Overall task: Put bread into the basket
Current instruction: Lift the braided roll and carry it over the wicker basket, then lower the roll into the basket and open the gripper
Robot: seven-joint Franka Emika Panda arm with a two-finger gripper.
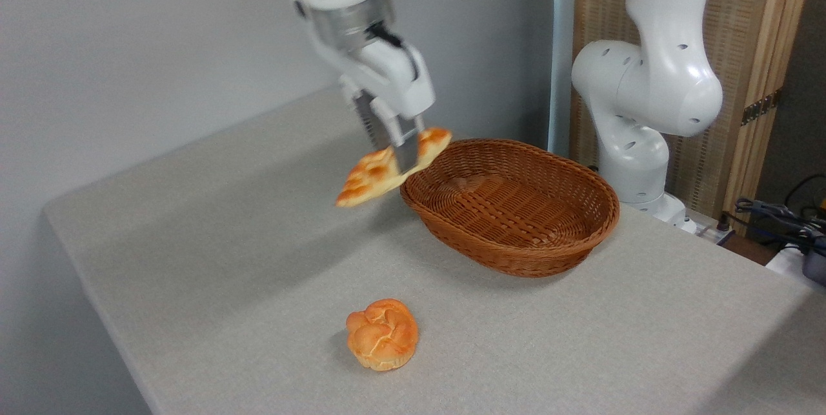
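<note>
Gripping the long, pointed-oval braided golden loaf (pixel 377 173) about its middle, white two-finger gripper (pixel 400 153) with jaws closed down onto the crust, loaf width only between them. Hanging clear of the grey cloth-covered table (pixel 226 260), loaf tilted, left tip drooping toward the near side, right tip lifted and just overlapping the far-left rim of the reddish-brown oval woven wicker basket (pixel 516 253). Not yet sitting inside; most of the loaf lying left of the rim. Probably handling as light and fairly stiff, keeping its shape under the pinch without sagging; glazed crust perhaps a little slippery, so the mid-length hold looking the sensible spot for balance. Resting apart on the near table, a round knotted orange bun (pixel 382 334), untouched. Standing far right, behind the basket, the white arm base (pixel 645 99).
</note>
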